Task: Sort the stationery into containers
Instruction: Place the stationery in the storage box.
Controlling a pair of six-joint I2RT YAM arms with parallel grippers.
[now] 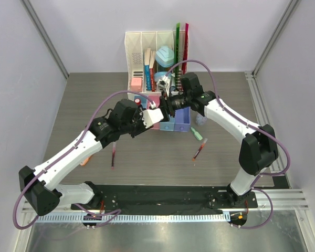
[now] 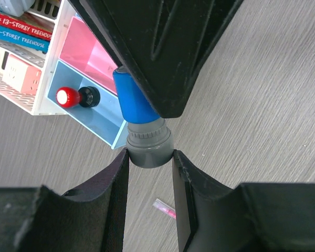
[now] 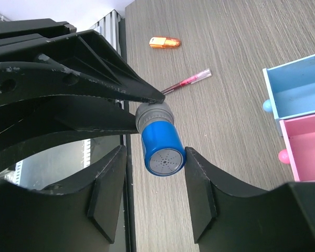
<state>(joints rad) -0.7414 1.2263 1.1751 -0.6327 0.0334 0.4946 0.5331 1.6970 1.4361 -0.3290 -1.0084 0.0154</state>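
A blue-capped cylinder (image 2: 138, 101) with a grey base is held above the table. My left gripper (image 2: 149, 155) is shut on its grey base. My right gripper (image 3: 155, 156) is open around the blue cap (image 3: 161, 143), one finger touching it and a gap at the other. Both grippers meet in front of the bins (image 1: 165, 105). The joined bins show as blue (image 2: 102, 121), pink (image 1: 153, 124) and purple (image 1: 182, 124). A red-capped cylinder (image 2: 69, 97) lies in the blue bin. Dark-red pens (image 1: 113, 156) (image 1: 199, 150), a green piece (image 1: 197, 133), an orange piece (image 3: 165, 42) and a lilac disc (image 1: 201, 121) lie on the table.
The white slotted rack (image 1: 142, 44) with books, rulers and teal items stands right behind the bins. Grey walls close in the left and right sides. A black base plate (image 1: 163, 197) runs along the near edge.
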